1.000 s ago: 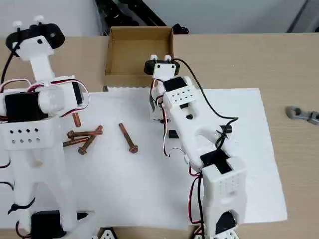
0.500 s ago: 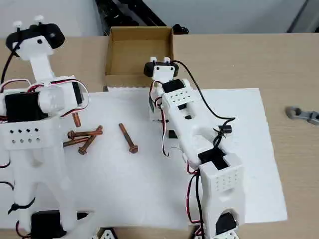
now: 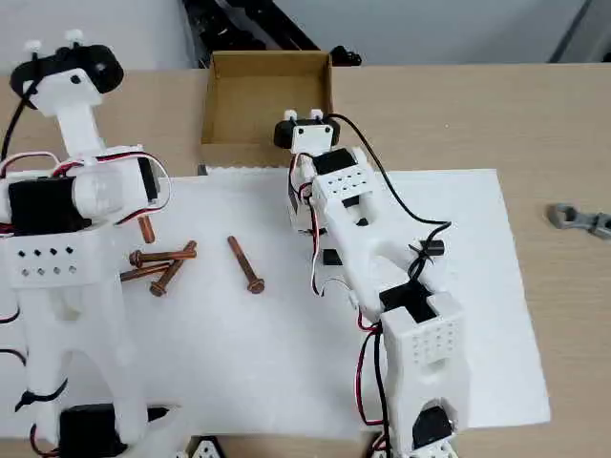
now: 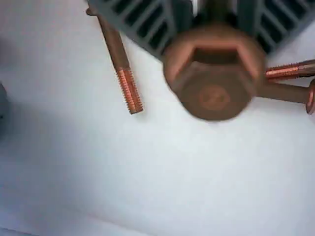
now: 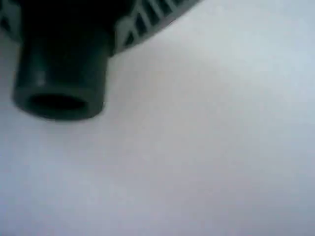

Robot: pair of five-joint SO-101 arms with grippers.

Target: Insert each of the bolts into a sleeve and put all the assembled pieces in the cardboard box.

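Held bolt (image 4: 214, 81): pinched between the ribbed jaws of the left gripper (image 4: 210, 17), head towards the wrist camera; in the high view it is seen left of centre, upright over the white sheet (image 3: 239, 372).
Sleeve (image 5: 61, 73): a dark tube clamped in the right gripper (image 5: 106, 22), open end shown, just above the sheet.
Loose bolts (image 3: 162, 258): clustered beside the held bolt; a single bolt (image 3: 246, 264) lies apart to their right.
Cardboard box (image 3: 267, 105): top centre, just beyond the sheet's far edge.
Hidden: the right fingertips are covered by the arm in the high view; the sleeve's far end is cut off.
Open room: bare sheet is left across the lower middle and right; a wrench (image 3: 576, 218) lies near the right edge of the table (image 3: 458, 114).
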